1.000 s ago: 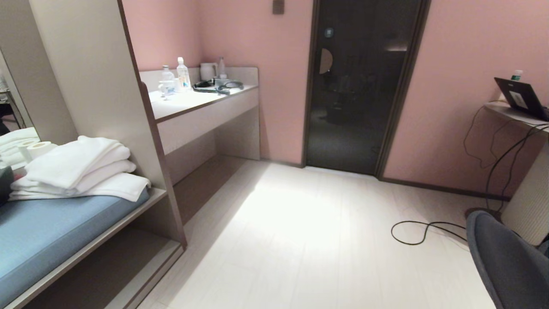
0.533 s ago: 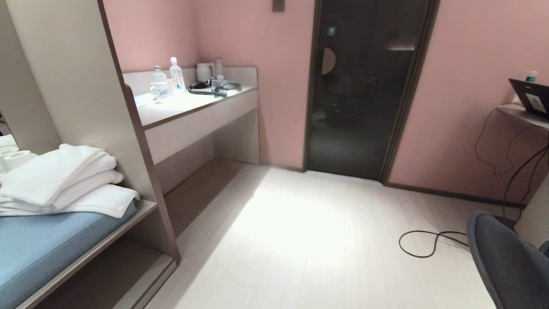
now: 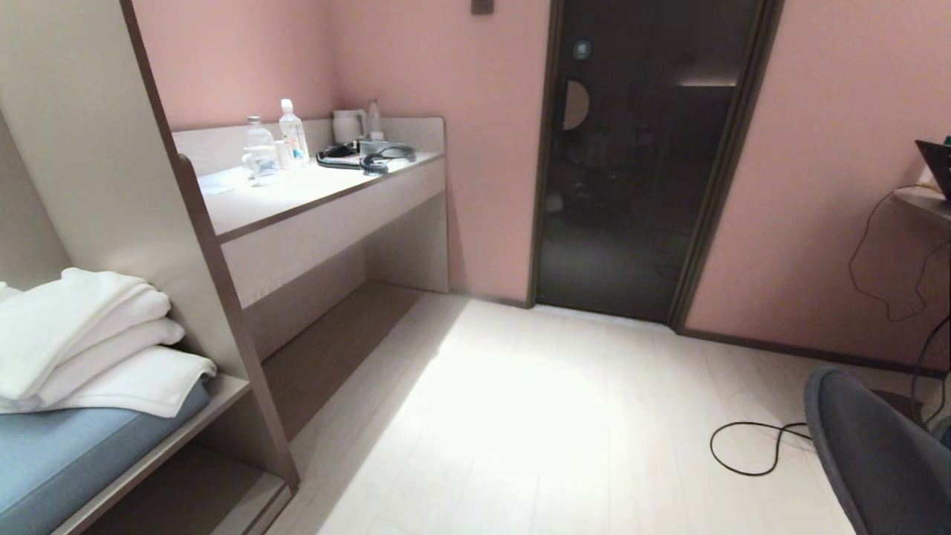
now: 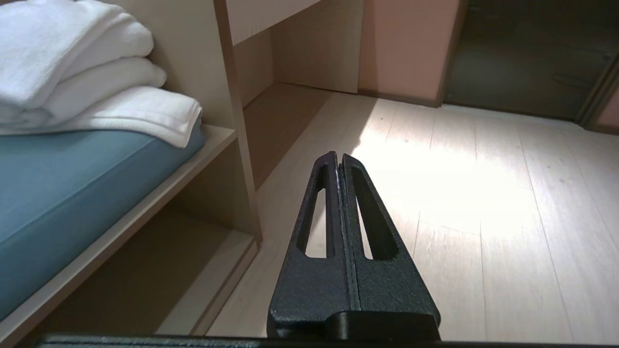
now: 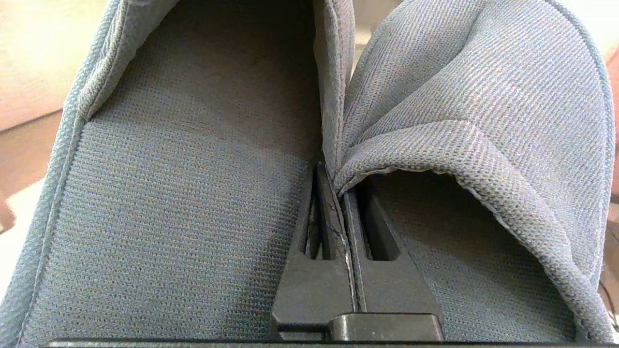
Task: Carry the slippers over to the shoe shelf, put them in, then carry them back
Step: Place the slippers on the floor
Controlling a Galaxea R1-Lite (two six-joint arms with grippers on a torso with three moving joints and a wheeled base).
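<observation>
The right wrist view is filled by the grey-blue fabric slippers (image 5: 193, 193), lying side by side. My right gripper (image 5: 333, 169) is shut on their inner edges where the two meet. My left gripper (image 4: 337, 157) is shut and empty, hanging over the pale floor next to the shoe shelf (image 4: 145, 270). That shelf is the low cubby under the bench board, seen at the lower left in the head view as the shoe shelf (image 3: 186, 498). Neither arm shows in the head view.
Folded white towels (image 3: 89, 334) lie on a blue cushion (image 3: 74, 453) on the bench. Beyond are a pale desk counter (image 3: 297, 200) with bottles and a dark door (image 3: 639, 163). A black cable (image 3: 750, 446) and a grey chair (image 3: 877, 453) are at the right.
The whole head view has spread outward, so the camera has moved forward. Bench, towels and counter sit further left in the picture.
</observation>
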